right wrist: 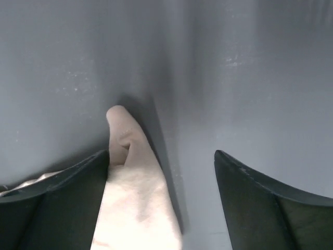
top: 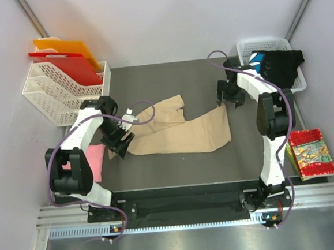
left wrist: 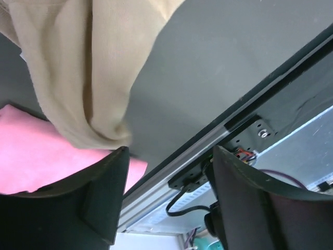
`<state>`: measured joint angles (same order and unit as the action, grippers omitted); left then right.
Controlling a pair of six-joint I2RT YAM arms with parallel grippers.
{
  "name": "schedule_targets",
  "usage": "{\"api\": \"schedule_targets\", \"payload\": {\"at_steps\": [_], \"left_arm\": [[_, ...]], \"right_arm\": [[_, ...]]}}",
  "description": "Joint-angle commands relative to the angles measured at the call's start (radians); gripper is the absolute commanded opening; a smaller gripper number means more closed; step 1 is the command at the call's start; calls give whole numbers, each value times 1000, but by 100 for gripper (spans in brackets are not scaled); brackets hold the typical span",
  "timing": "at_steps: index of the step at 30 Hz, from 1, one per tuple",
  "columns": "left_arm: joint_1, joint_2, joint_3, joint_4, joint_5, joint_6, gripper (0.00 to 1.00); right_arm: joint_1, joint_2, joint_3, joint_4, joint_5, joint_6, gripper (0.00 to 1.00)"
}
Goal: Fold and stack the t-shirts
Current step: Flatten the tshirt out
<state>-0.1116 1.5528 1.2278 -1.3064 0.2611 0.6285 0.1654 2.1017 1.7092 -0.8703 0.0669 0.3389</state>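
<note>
The beige t-shirt lies crumpled and spread on the dark mat. The pink t-shirt lies flat at the mat's left edge. The black printed t-shirt is bunched in the white basket. My left gripper is open at the beige shirt's left end; in the left wrist view the beige cloth hangs just beyond the left finger, over the pink shirt. My right gripper is open at the shirt's upper right corner; in the right wrist view a beige corner lies between the jaws, beside the left finger.
A white rack with a red board and an orange board stands at the back left. The white basket is at the back right. A colourful packet lies right of the mat. A metal rail runs along the front.
</note>
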Motion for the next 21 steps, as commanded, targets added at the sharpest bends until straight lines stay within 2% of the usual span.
{"api": "schedule_targets", "payload": {"at_steps": [1,2,3,6,10,11,12,15,17,21], "left_arm": [[3,-5,45,-71,-48,71,76],[4,9,97,-57,-80,74,78],[4,22,131,-47,-92,80,79],[4,105,290,14,-88,59,82],[-6,315,536,85,-31,-33,88],[-13,354,565,105,-31,-73,88],[-19,389,591,131,-43,-94,88],[-57,536,699,203,-43,-136,86],[-97,637,777,203,-74,-144,84],[-125,734,826,226,-114,-138,82]], "right_arm": [[-17,-58,-40,22,-5,-14,72],[-17,-77,-49,22,-12,-14,68],[-17,-86,-66,22,-18,-11,59],[-15,-127,-106,25,-36,-9,47],[-15,-170,-141,24,-56,-6,35],[-15,-177,-149,22,-59,-6,32],[-15,-183,-161,22,-59,-3,24],[-14,-207,-187,19,-62,0,14],[-7,-226,-201,19,-62,-3,14],[-3,-258,-240,22,-62,-1,12]]}}
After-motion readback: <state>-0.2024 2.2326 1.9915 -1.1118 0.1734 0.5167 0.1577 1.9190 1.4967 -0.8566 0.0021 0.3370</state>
